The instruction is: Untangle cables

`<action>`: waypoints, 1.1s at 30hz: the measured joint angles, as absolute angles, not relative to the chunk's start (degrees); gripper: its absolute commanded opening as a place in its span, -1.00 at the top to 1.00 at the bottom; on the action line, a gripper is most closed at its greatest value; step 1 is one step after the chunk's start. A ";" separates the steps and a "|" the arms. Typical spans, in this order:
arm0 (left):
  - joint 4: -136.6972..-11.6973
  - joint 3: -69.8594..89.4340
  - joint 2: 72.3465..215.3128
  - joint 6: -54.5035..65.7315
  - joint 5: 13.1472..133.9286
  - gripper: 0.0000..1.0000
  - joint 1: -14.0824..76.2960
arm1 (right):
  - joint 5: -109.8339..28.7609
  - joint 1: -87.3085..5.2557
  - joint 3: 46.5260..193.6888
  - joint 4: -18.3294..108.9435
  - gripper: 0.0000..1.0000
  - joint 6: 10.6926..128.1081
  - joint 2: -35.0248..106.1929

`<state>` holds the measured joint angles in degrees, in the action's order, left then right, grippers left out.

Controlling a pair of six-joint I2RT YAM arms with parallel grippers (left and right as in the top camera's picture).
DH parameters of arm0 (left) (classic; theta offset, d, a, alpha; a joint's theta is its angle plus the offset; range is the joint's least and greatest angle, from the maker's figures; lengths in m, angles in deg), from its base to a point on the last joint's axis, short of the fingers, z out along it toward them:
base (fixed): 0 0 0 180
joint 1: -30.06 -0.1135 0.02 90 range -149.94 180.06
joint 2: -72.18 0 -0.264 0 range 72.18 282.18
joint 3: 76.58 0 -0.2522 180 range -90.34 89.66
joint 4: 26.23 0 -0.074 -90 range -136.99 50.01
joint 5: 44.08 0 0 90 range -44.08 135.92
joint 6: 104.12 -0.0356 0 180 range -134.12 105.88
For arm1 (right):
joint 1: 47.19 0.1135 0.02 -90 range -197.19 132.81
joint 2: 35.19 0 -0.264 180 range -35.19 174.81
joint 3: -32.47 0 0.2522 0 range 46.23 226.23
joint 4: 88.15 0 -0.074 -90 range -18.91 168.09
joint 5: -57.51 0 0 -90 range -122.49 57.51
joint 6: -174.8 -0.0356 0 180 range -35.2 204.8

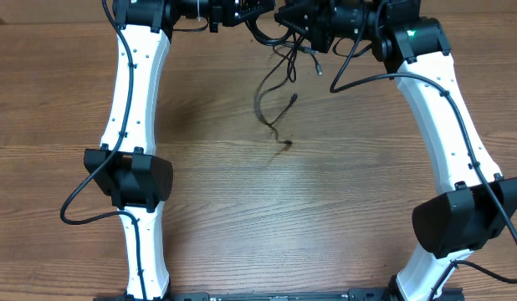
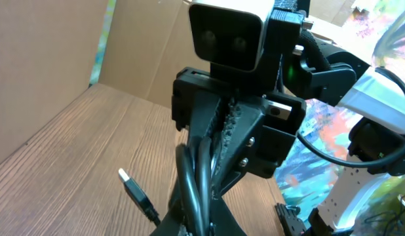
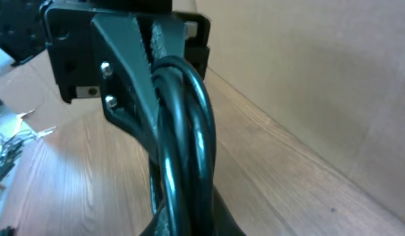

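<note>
Hanging between the two grippers over the far middle of the table (image 1: pixel 242 209), the cables (image 1: pixel 285 52) make a loose black tangle of thin cords. A small loop bulges out on the left side of the knot. Several strands trail down from it toward the wood. One ends in a small plug end partway down. A longer, fainter strand curves lower and ends in a dark tip that looks to be at the tabletop, though it is too blurred to be sure.

Up close in the wrist views the cords look glossy and smooth, lying side by side as a tight bundle of two or three that arches in a rounded bend. One free end carries a flat plug (image 2: pixel 129 178) with a silver metal tip, hanging clear of the wood beside the bundle.

The left gripper (image 1: pixel 242 12) is clenched on the cables from the left. The right gripper (image 1: pixel 300 25) is clenched on them from the right. The two sit tip to tip with the knot between them.

Outward from there, both white arms reach up the sides of the table, and a cardboard wall (image 2: pixel 52 59) stands at its far edge.
</note>
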<state>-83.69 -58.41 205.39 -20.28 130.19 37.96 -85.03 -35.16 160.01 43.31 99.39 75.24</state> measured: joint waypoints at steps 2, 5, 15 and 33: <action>-83.19 -58.41 205.41 -19.53 129.12 0.73 37.94 | -84.98 -35.29 160.01 41.91 0.93 99.39 75.24; -80.57 -58.41 205.39 -15.60 126.26 0.69 37.70 | -84.59 -35.62 160.01 40.49 0.93 99.41 75.24; -73.86 -58.41 205.39 -6.46 119.98 0.92 36.39 | -81.53 -35.88 160.01 37.27 0.92 99.06 75.27; -93.60 -58.45 205.39 2.11 107.02 0.31 35.53 | -80.90 -37.45 159.99 46.35 0.93 84.83 75.27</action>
<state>-93.60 -58.45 205.39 2.11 107.02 35.53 -80.90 -37.45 159.99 46.35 84.83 75.27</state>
